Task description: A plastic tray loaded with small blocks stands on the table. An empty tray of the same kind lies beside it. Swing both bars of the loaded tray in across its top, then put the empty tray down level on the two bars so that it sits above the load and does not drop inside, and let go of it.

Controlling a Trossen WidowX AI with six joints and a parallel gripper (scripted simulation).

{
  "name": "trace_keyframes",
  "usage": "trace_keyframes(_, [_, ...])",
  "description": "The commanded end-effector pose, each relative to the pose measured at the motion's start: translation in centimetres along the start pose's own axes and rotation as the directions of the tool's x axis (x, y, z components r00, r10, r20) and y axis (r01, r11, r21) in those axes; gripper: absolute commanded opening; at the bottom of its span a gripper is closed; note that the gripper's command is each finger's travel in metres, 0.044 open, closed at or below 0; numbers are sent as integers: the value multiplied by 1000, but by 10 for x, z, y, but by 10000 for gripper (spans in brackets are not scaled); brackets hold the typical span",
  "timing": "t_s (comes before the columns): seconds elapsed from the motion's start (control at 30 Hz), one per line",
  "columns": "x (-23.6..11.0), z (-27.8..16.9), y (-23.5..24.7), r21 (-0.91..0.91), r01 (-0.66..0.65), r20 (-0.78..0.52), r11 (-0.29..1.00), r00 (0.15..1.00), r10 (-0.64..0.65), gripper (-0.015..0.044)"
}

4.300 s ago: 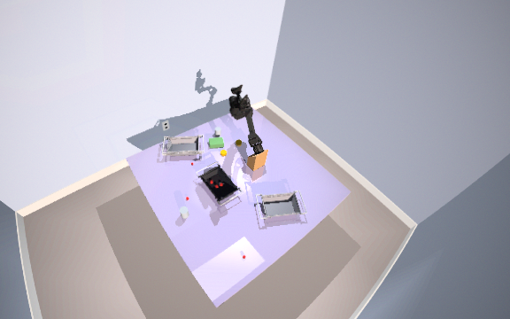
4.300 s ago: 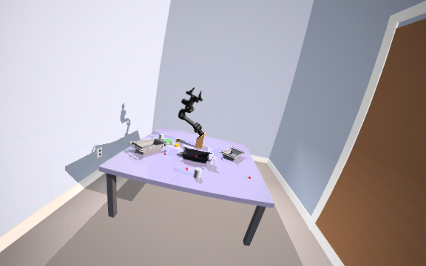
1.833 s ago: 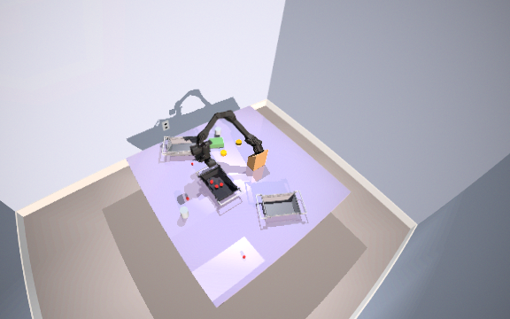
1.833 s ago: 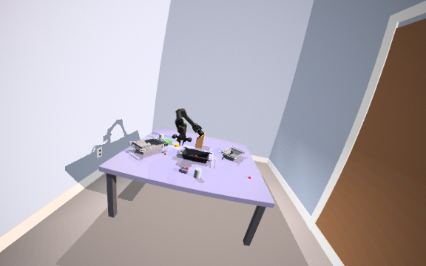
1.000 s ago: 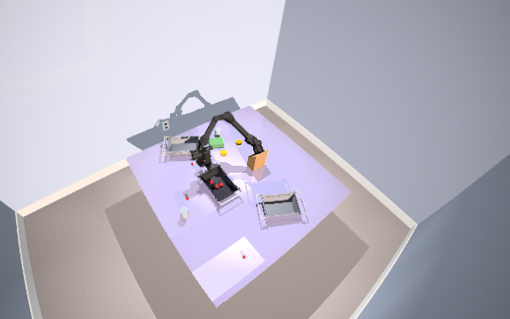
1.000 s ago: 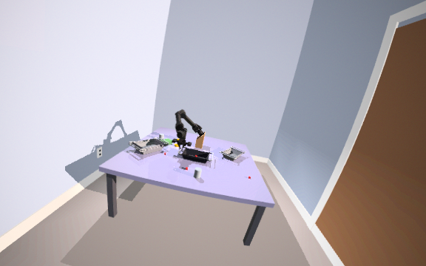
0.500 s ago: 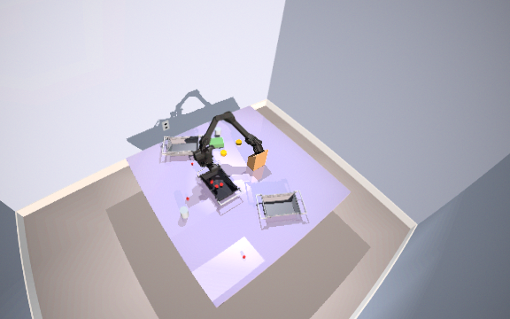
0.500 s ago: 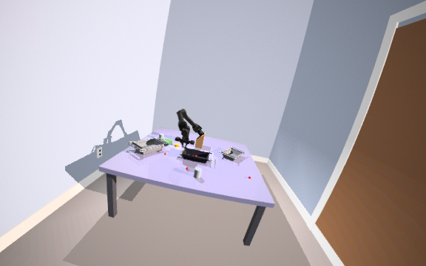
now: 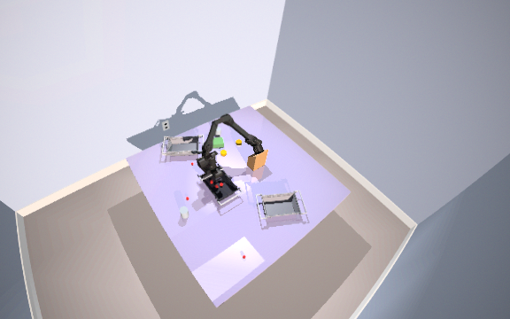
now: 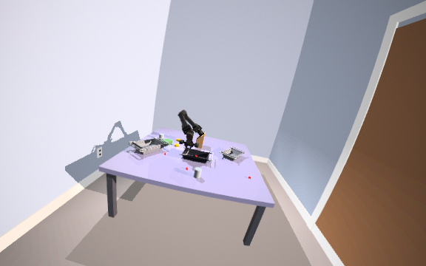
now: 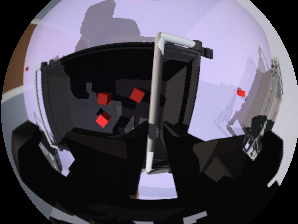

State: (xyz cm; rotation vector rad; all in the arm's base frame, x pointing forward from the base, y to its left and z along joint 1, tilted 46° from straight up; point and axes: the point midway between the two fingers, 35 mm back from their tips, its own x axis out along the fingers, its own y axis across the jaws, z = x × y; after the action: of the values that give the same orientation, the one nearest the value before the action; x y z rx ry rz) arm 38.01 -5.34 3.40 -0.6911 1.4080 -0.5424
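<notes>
Loaded tray [image 9: 233, 190] sat directly beneath and ahead of the jaws, a black tub on the lilac table [image 9: 308, 186]. The gripper [image 9: 204, 175] hung over one of its ends. The jaws stood nearly closed and gripped nothing.

The top view showed the layout. One wire bar [image 9: 230, 205] lay swung out past the tray end farthest from the jaws. The empty tray [image 9: 277, 198], grey with its own wire bars, sat well apart from the jaws, off to one side beyond the loaded one. Another grey tray [image 9: 180, 143] sat well apart behind them, and a small pale cup [image 9: 184, 213] stood past the loaded tray's side.

Only the wrist view brought out the near end. A pale bar [image 11: 157, 96] ran up the middle of that picture just ahead of the jaws, crossing the dark tub [image 11: 60, 90]. Whether the fingers touched it could not be told, since they showed only as dark shapes at the bottom. The red blocks [image 11: 103, 119] lay inside the tub, to one side of that bar.

The exterior view added heights. The gripper [image 10: 188, 148] was low, close over the loaded tray [image 10: 203, 157], and the empty tray [image 10: 232, 152] rested flat on the table top. The near bar was too small to make out there.
</notes>
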Motion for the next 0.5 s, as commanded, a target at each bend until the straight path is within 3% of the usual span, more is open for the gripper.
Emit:
trace_keyframes(0.0, [-19,2,-2,6,5,8,1000,1000,-5,83])
trace_keyframes(0.17, [-41,2,-5,6,5,8,1000,1000,-5,83])
trace_keyframes(0.47, [-33,2,-2,-2,1,8,1000,1000,-1,83])
